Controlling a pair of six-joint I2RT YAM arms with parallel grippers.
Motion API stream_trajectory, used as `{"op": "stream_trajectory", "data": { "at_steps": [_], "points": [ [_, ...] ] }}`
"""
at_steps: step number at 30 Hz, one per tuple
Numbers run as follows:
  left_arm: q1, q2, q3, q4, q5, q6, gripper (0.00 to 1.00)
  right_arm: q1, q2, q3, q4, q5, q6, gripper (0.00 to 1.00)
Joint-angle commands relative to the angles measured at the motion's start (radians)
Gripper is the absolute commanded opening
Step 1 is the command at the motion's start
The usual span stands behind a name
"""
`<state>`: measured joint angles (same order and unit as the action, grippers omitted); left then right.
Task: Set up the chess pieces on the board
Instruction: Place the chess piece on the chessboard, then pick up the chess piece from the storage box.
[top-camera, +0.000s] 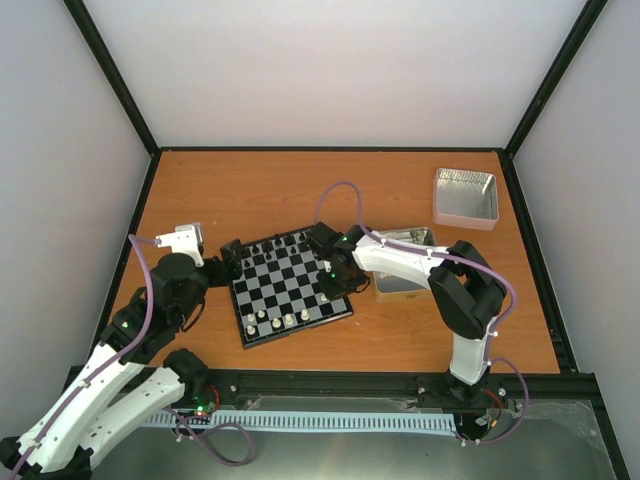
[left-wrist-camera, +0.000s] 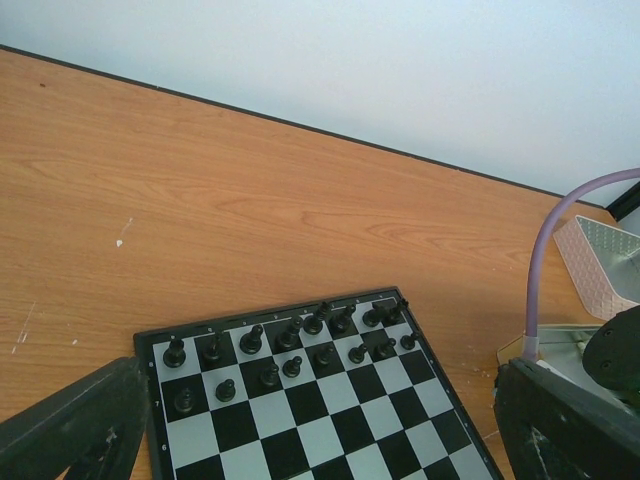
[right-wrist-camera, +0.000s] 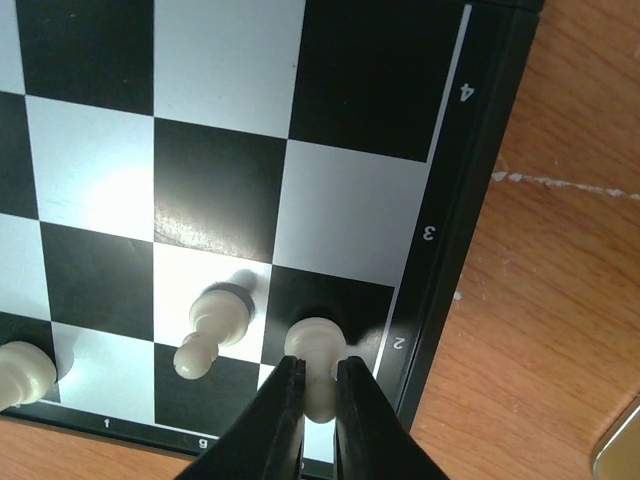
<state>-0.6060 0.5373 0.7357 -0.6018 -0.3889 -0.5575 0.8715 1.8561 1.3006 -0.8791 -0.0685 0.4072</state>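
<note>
Board (top-camera: 290, 285) sits a bit left of the middle of the table (top-camera: 400, 340), turned at an angle. The far two rows are packed with the opposing chessmen (top-camera: 272, 248), and the chess pieces (top-camera: 278, 320) are strung along the near rows. One tin (top-camera: 465, 196) is off in the far right corner. A second tin (top-camera: 405, 262) is just right of the board, partly hidden by the right arm. Left gripper (top-camera: 231, 262) is at the board's left rim. Right gripper (right-wrist-camera: 319, 372) is over the right rim, with a pawn (right-wrist-camera: 316, 338) between its tips on the square beside the "2" mark. Another pawn (right-wrist-camera: 212, 325) is on the neighbouring square in that row.
</note>
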Motion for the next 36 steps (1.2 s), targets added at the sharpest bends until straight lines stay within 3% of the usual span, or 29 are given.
{"op": "stream_trajectory", "data": {
  "at_steps": [1,4,12,16,21,29,36],
  "points": [
    [0.005,-0.008,0.003,-0.007,-0.009,0.024,0.96,0.011,0.011,0.02,-0.009,-0.009,-0.003,0.13],
    [0.005,-0.005,0.002,-0.007,-0.01,0.024,0.96,0.011,0.001,0.026,-0.021,-0.008,-0.002,0.24],
    [0.005,0.0,0.002,-0.007,-0.013,0.022,0.96,0.008,-0.096,0.054,0.019,0.048,0.037,0.36],
    [0.005,0.001,0.002,-0.009,-0.011,0.019,0.96,-0.031,-0.174,0.025,0.039,0.18,0.099,0.37],
    [0.005,0.006,-0.001,-0.002,-0.001,0.022,0.96,-0.193,-0.304,-0.112,0.107,0.343,0.168,0.39],
    [0.005,0.031,-0.006,0.02,0.042,0.023,0.96,-0.408,-0.296,-0.222,0.213,0.39,0.162,0.4],
    [0.005,0.052,-0.003,0.029,0.059,0.015,0.96,-0.496,-0.241,-0.301,0.468,0.378,0.055,0.39]
  ]
}}
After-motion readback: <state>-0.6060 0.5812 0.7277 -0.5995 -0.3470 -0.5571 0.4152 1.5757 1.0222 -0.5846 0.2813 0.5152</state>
